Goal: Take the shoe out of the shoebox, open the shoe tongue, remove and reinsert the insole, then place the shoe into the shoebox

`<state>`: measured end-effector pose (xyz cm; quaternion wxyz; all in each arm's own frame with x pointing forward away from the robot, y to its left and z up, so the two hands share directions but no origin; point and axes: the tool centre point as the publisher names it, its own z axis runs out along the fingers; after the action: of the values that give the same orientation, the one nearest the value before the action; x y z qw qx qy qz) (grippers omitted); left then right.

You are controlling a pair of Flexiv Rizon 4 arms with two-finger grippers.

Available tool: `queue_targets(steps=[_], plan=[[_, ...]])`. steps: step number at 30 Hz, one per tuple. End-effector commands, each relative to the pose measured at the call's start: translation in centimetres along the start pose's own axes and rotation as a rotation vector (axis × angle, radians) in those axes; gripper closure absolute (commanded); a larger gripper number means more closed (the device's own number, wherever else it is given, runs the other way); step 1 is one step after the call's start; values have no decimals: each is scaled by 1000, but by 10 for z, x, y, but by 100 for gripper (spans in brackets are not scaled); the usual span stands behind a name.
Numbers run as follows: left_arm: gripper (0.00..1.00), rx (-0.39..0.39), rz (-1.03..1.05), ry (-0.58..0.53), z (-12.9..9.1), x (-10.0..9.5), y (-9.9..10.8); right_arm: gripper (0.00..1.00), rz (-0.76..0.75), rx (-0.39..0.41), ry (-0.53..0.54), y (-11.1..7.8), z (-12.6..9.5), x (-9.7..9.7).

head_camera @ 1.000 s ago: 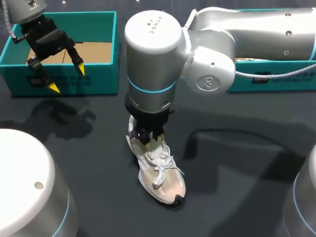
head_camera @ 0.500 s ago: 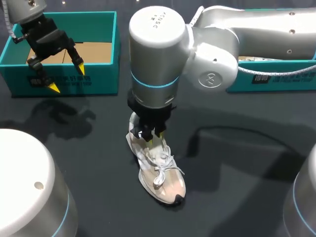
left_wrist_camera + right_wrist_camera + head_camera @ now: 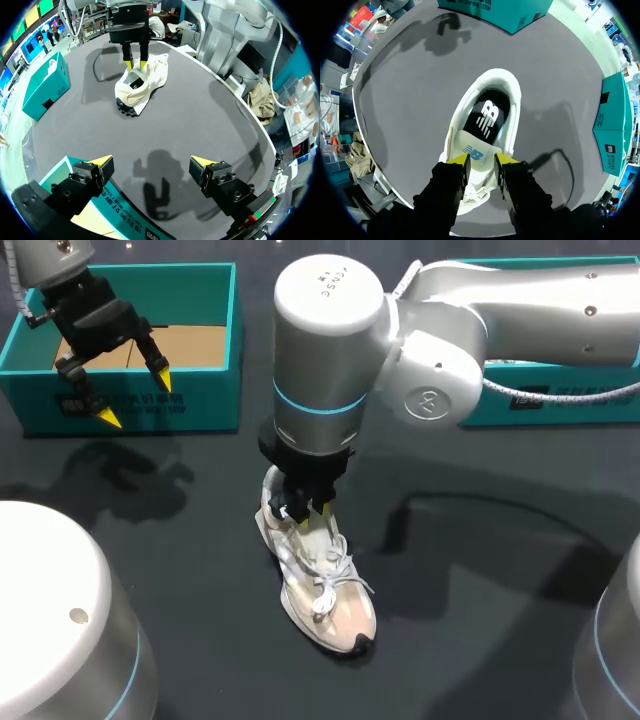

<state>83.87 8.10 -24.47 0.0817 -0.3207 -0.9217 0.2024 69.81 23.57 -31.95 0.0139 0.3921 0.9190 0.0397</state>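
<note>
A white shoe (image 3: 325, 590) lies on the dark table, toe toward the near edge. Seen from the right wrist, its collar (image 3: 495, 76) rings a black insole (image 3: 487, 112). My right gripper (image 3: 312, 510) stands upright over the shoe's throat. Its yellow tips press both sides of the white tongue (image 3: 472, 149), so it is shut on it. From the left wrist, this gripper (image 3: 136, 63) sits at the shoe (image 3: 137, 87) mouth. My left gripper (image 3: 135, 400) hangs open over the front wall of the teal shoebox (image 3: 200, 400), with nothing between its fingers (image 3: 102, 161).
A second teal box (image 3: 560, 400) stands at the back right behind my right arm. The left shoebox (image 3: 120, 220) shows bare cardboard inside. My own arm bases fill the near left and near right corners.
My right arm's wrist has shifted a little to the right while its fingers stay at the shoe's tongue. The shoe and the left arm have not moved.
</note>
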Motion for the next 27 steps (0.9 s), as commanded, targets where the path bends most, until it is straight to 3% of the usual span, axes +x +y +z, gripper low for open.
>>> queue_targets(steps=[1, 6, 7, 10, 12, 22, 27], plan=[[0, -2, 1, 1, 0, 0, 0, 65, -85, -9, -86, -2, -39, 2], [0, -2, 1, 1, 0, 0, 0, 51, -368, 4, -90, 6, -52, -1], [0, -2, 1, 1, 0, 0, 0, 33, -440, 7, -91, 10, -54, -2], [0, -2, 1, 1, 0, 0, 0, 0, -648, 5, -88, 17, -54, -2], [0, -2, 1, 1, 0, 0, 0, 0, -798, 16, -71, 18, -53, -2], [0, -2, 1, 1, 0, 0, 0, 0, -790, 33, -78, 16, -51, -5], [0, -2, 1, 1, 0, 0, 0, 0, -929, 10, -133, 31, -47, -4]])
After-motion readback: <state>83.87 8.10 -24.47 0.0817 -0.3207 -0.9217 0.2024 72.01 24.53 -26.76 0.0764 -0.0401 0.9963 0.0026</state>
